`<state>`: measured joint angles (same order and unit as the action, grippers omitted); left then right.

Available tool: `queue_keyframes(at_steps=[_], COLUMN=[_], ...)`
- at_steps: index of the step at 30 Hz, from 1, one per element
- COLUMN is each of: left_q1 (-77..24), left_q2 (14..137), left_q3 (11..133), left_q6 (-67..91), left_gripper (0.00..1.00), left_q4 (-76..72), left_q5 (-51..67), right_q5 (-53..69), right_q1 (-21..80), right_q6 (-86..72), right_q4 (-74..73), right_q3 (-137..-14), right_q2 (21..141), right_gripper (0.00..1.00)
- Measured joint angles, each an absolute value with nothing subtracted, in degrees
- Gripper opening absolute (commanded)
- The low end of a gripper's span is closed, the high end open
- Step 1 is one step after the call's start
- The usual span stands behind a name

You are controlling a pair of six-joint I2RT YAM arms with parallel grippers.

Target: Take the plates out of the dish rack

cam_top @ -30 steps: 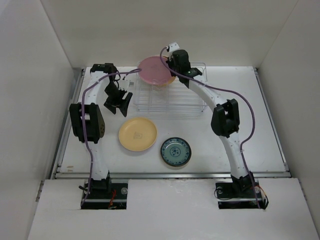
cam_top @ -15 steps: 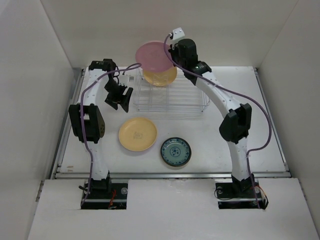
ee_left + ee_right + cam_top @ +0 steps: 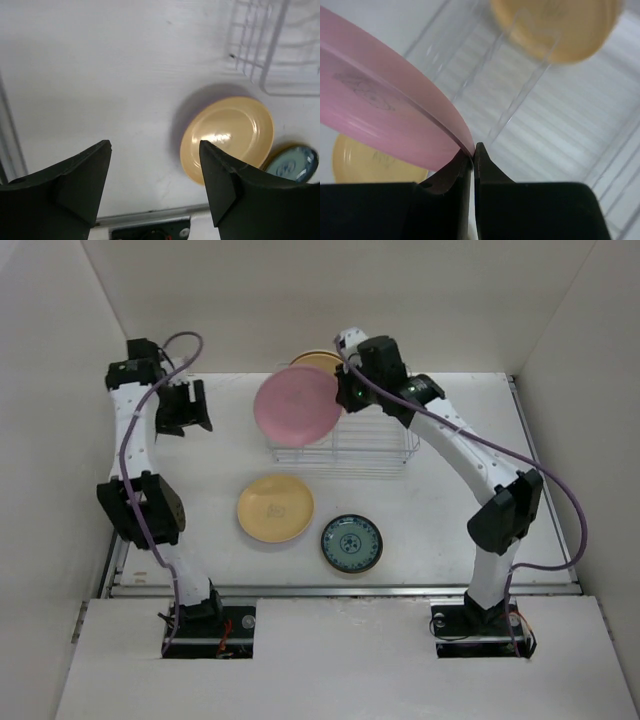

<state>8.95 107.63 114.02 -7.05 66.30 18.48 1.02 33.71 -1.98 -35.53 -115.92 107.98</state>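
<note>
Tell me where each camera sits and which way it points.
Top external: above and behind the bases, looking down at both arms, the table and the dish rack.
Left wrist: high, facing down past the open left gripper at the yellow plate.
Right wrist: along the right gripper pinching the pink plate.
Shared: the rack shows in all.

White table [image 3: 212, 468] inside plain white walls [image 3: 50, 390], metal rail [image 3: 350, 589] along its near edge.

White table [image 3: 420, 510] bears dish rack [image 3: 370, 440], yellow plate [image 3: 275, 508], blue-green plate [image 3: 351, 543]
</note>
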Motion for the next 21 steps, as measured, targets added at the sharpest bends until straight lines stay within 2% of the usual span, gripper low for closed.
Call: queue_keyframes(at_steps=[4, 8, 13, 21], left_q1=[14.9, 14.9, 14.5, 14.5], left_q2=[98.5, 93.2, 92.2, 92.1], left_q3=[109.2, 105.9, 102.3, 98.8], left_q6=[-2.6, -1.0, -0.9, -1.6], left_gripper=[0.70, 0.71, 0.71, 0.71], left_q4=[60.9, 58.7, 57.7, 57.8], left_q5=[14.7, 12.9, 12.1, 11.8], right_q5=[5.3, 9.5, 14.1, 15.1], right_q1=[38.2, 42.1, 44.9, 45.7], right_q6=[-5.1, -7.8, -10.5, -14.0], right_q4=[-41.3, -45.9, -46.0, -46.2], right_q3=[-105.8, -100.4, -100.1, -103.2], right_q2=[107.9, 108.4, 110.2, 120.1], right_gripper=[0.00, 0.00, 0.00, 0.00])
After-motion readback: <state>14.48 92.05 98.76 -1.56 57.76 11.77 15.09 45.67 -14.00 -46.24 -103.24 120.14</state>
